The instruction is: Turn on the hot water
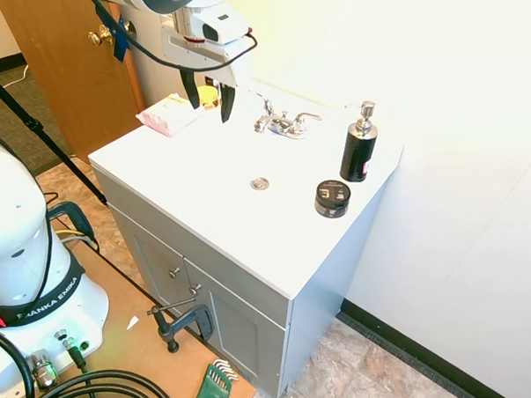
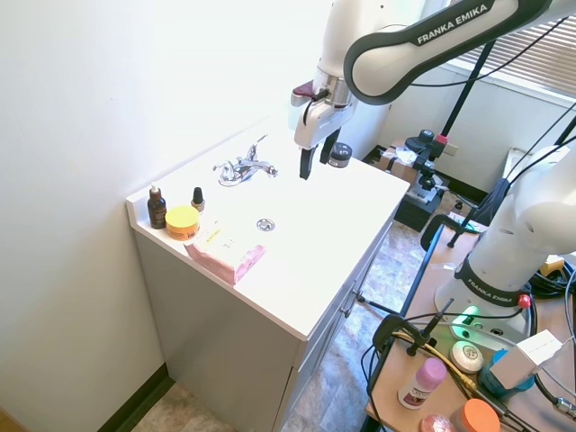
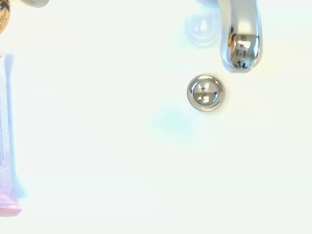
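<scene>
Claw (image 1: 208,103) hung open and empty, upper-centre in the first exterior view, above the white worktop (image 1: 204,210) and left of the chrome faucet (image 1: 282,122). No water ran; wrist view showed the spout (image 3: 240,44) dry over the drain (image 3: 205,92). Which lever is hot couldn't be read. My call: approach a lever from the side, push with one fingertip, clear of the soap bottle (image 1: 359,145).

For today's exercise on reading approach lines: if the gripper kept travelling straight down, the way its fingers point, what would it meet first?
Probably the bare white basin. The open gripper points down beside the faucet, and the wrist view shows sink surface at centre, with the drain and spout off to one side. Depth is uncertain.
</scene>
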Controlling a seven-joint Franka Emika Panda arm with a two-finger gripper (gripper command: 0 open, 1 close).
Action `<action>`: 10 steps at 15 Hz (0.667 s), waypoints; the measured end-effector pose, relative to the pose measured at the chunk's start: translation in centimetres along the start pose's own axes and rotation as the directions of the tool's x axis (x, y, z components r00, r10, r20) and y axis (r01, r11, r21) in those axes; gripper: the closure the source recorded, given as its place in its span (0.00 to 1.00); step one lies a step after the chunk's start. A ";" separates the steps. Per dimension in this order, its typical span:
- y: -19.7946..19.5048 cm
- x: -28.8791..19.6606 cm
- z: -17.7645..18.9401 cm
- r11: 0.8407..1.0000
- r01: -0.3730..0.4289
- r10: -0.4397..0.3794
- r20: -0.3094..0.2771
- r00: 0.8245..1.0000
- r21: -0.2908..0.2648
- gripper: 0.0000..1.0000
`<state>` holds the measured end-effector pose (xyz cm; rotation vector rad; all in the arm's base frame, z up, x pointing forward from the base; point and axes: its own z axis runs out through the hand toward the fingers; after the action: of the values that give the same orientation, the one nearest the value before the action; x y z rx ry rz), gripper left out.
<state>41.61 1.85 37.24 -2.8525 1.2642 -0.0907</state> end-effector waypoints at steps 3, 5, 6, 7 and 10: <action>-0.5 0.1 0.1 1.000 0.000 0.000 -0.018 1.000 -0.010 0.00; -2.5 0.5 -0.4 0.999 -0.041 0.039 -0.081 0.996 -0.015 0.00; -3.8 0.8 -0.5 0.997 -0.075 0.073 -0.121 0.990 -0.014 0.00; -5.0 1.2 -0.3 0.993 -0.114 0.111 -0.164 0.980 -0.011 0.00; -8.1 2.9 1.0 0.970 -0.237 0.243 -0.264 0.934 0.053 0.00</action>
<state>49.60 5.10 36.70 -2.7104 1.6380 -0.4975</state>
